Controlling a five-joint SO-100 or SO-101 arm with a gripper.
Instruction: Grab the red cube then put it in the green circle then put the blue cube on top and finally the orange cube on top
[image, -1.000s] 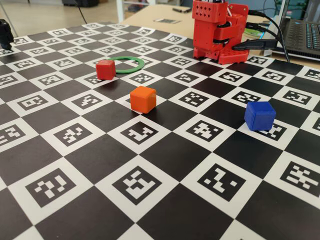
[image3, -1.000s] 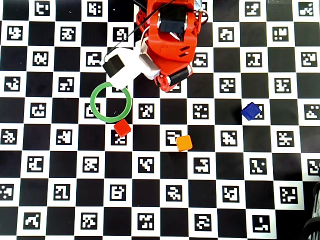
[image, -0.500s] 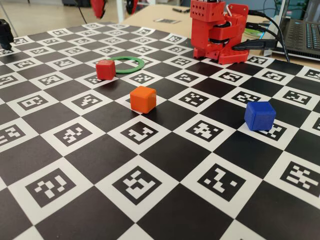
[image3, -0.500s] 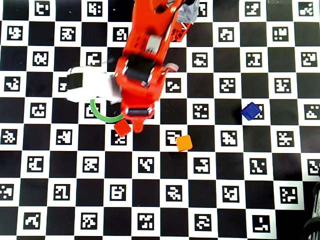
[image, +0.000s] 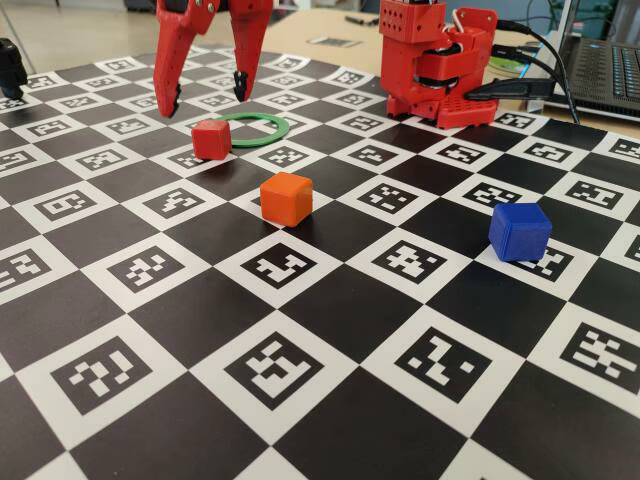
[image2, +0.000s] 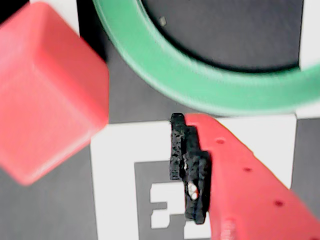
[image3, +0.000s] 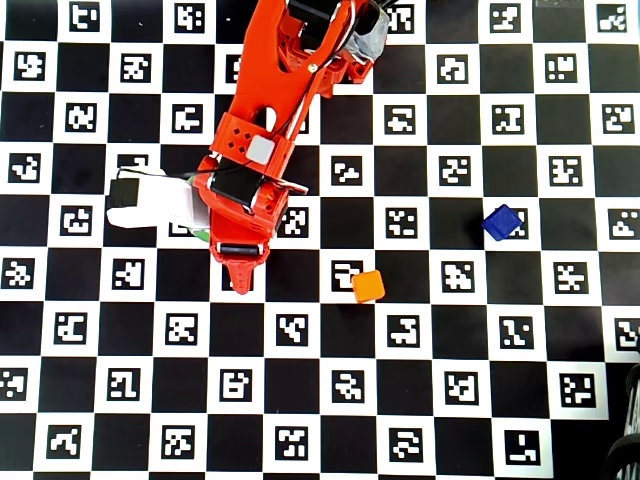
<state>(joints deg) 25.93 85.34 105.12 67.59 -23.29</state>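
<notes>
The red cube (image: 211, 139) rests on the checkered mat just in front of the green circle (image: 252, 129), outside it. My gripper (image: 206, 98) hangs open above and slightly behind the cube, one red finger on each side. In the wrist view the red cube (image2: 45, 95) fills the upper left, the green circle (image2: 200, 75) arcs across the top, and one black-padded fingertip (image2: 189, 170) shows with nothing against it. The orange cube (image: 286, 198) and blue cube (image: 520, 231) stand apart on the mat. From overhead the arm hides the red cube; orange cube (image3: 368, 286) and blue cube (image3: 501, 222) show.
The arm's red base (image: 440, 60) stands at the far edge of the mat. A laptop (image: 610, 70) and cables lie behind it at the right. A small black object (image: 10, 65) sits at the far left edge.
The arm has unfolded from its base and swung out over the green circle and red cube. Its open fingers have dropped into the fixed view. No cube has moved.
</notes>
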